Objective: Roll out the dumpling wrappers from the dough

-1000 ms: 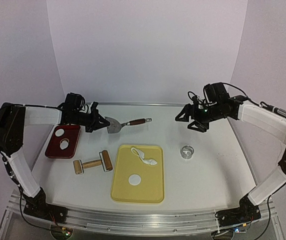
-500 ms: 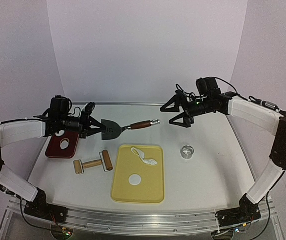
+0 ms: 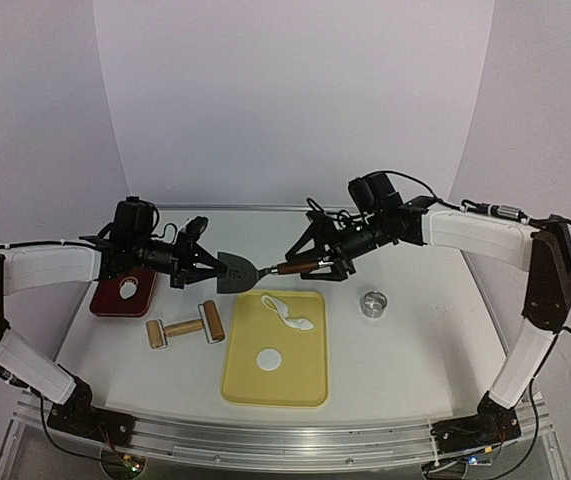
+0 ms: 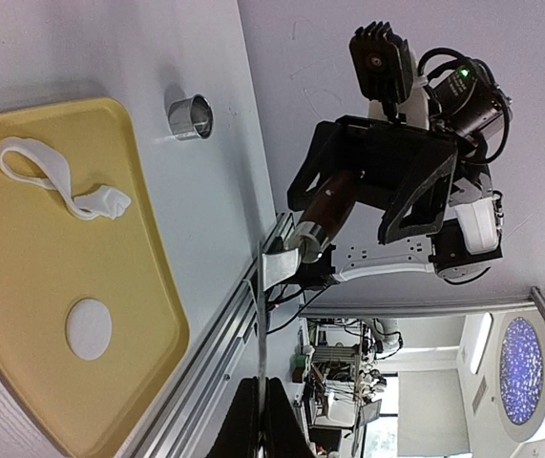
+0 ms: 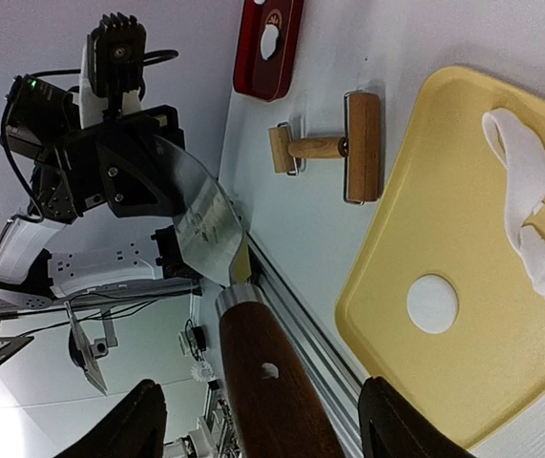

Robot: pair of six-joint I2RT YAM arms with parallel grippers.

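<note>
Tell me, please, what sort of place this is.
Probably a robotics lab bench: plain white backdrop panels around the table, with a yellow plastic tray, a wooden rolling pin and a round white dough disc.

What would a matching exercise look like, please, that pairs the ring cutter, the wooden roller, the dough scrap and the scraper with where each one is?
Things:
1. metal ring cutter
2. wooden roller
3. dough scrap
4. scraper

Places:
A. at the far end of the yellow tray
B. in the air, blade clamped by the left gripper, handle between the open jaws of the right gripper
C. on the table, right of the yellow tray
D. on the table, between the red tray and the yellow tray

Pairs: 1-C, 2-D, 3-A, 4-B
</note>
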